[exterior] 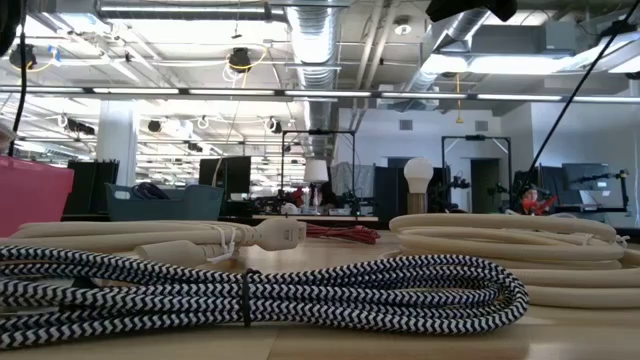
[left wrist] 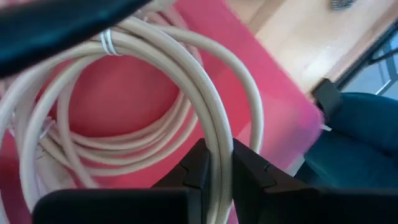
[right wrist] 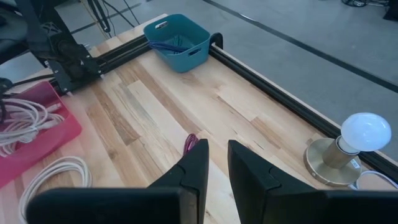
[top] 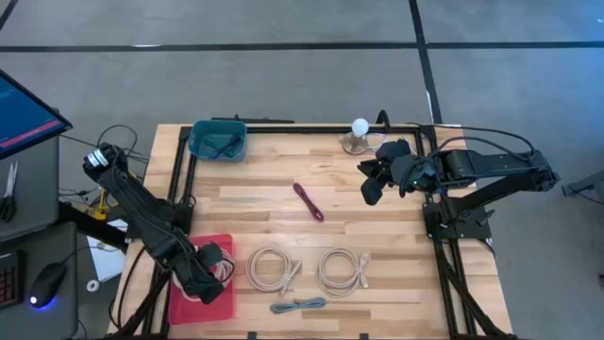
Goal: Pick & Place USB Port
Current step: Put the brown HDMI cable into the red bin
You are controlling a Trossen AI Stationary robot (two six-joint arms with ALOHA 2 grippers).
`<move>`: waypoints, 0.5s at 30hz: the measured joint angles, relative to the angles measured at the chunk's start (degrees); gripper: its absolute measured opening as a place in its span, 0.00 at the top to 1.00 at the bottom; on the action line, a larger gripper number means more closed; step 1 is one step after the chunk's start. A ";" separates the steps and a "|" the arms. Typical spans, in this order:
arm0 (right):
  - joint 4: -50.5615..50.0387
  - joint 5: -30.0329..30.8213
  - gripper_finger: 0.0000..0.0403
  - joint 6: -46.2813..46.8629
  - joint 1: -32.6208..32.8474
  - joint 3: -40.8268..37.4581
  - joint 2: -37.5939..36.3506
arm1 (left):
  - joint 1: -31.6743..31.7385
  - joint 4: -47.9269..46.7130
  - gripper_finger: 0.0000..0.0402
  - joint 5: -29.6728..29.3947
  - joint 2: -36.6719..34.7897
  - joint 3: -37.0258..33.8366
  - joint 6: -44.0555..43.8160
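bare wood mid-table point(top: 283, 165), cable coils point(top: 307, 269) crowding front edge, lamp point(top: 358, 137) at back

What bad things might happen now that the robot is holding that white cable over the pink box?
The left gripper pinches at least two strands of the white cable above the pink bin. The coil might slip out, or a loop could drape over the bin's edge instead of landing inside. Cables already lying in the bin could also tangle with it, so lifting away might drag them out. The right gripper waits over the table.
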 joint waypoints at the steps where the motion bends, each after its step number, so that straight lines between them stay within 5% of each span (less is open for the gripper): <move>1: 0.00 0.00 0.87 -0.02 0.00 0.00 0.00 | -0.02 0.91 0.90 0.00 0.00 -0.99 -0.32; 11: -0.01 -0.02 0.87 -0.02 0.00 0.00 0.00 | -0.26 9.15 0.90 0.02 -0.02 -6.85 -0.59; 15: -0.02 -0.02 0.87 -0.04 -0.02 0.00 0.00 | -0.24 9.55 0.74 0.13 0.00 -6.91 -0.58</move>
